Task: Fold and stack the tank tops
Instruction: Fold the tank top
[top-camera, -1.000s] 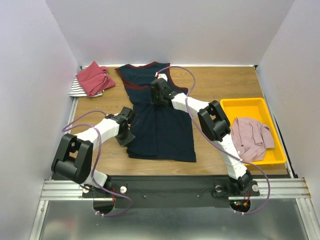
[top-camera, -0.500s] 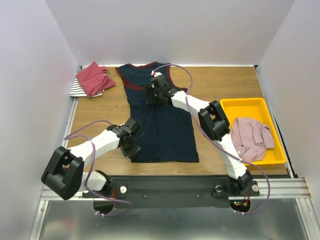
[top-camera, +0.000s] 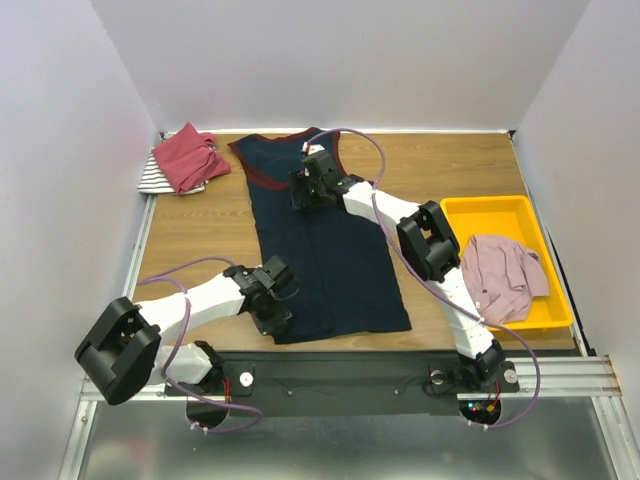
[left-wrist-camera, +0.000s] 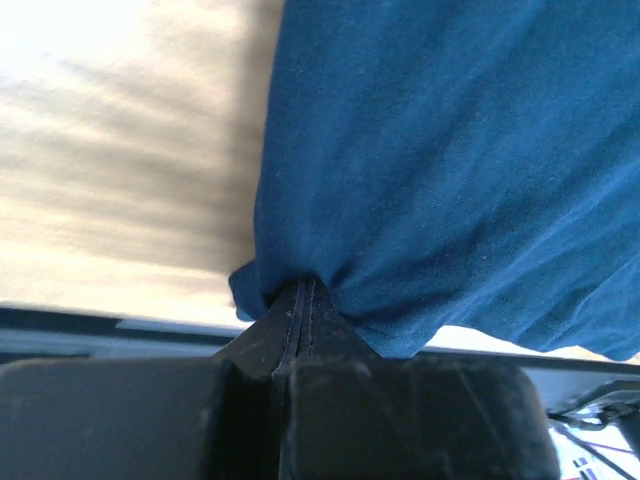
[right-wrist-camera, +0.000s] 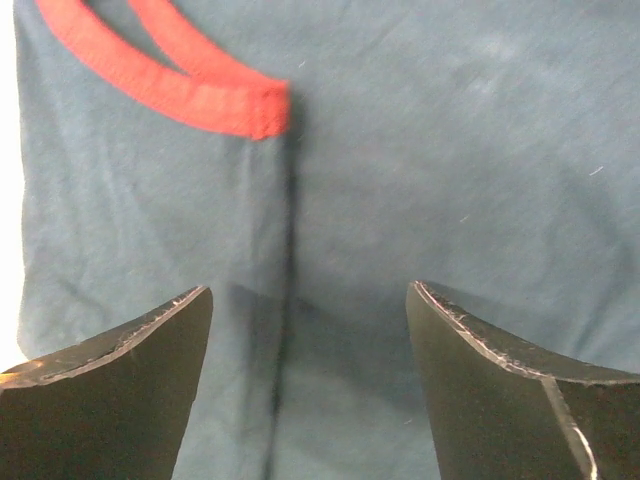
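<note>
Between the left pincer's (left-wrist-camera: 305, 290) clenched tips: the navy tank top's (top-camera: 330, 250) hem corner.
Right pincer (right-wrist-camera: 308, 300) hangs spread above its maroon trim (right-wrist-camera: 200, 95); outward lie wooden counter (top-camera: 200, 230), red top (top-camera: 187, 158) leftward, pink top (top-camera: 500, 275) in yellow tray (top-camera: 495, 212) rightward, white walls (top-camera: 350, 60).

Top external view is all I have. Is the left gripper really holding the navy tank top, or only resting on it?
Observer: Holding. In the left wrist view the left gripper is shut on a bunched edge of the navy tank top.
Operator: Does the right gripper grip too?
Observer: No. The right wrist view shows the right gripper open, jaws wide apart, only flat cloth between them.
Operator: What lies under it?
Observer: The end of the red trim and a dark fold line below it.
</note>
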